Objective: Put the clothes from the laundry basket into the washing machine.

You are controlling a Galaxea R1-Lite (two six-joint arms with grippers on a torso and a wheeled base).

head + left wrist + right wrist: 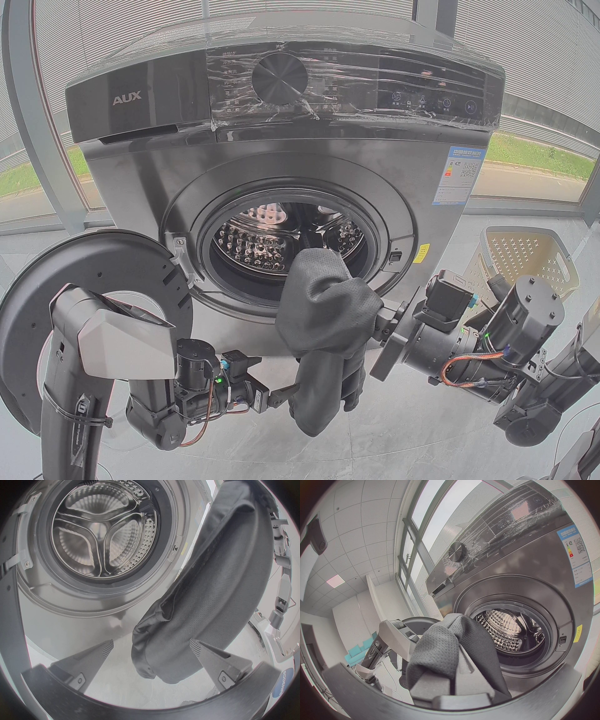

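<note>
The main risk was the tail of the cloth (325, 306). Much of it hung below the right claw (453, 680), lower than the lip of the drum (269, 244) that stood open just ahead of that claw. If the claw drove straight in, the tail would likely drag over the lip and end up draped across the door seal, half in and half out. A second risk was the hold. The cloth lay folded over the claw's tips like a hood more than it was pinched at a firm edge, so a quick push or a snag on the rim could pull it free onto the floor. The left claw (150, 645) could also catch the tail and tug against the other arm.

The right claw's fingers were pressed together on a fold of the cloth, with the fabric bunched over them and falling away beneath.

The left claw, below and to the side of the right one, was spread wide and gripped nothing. The hanging tail sat between its fingers, one tip just meeting the fabric.

The door (94, 275) stood swung open beside the left claw. The basket (525, 250) sat behind the right claw, by the washer (144, 169).
</note>
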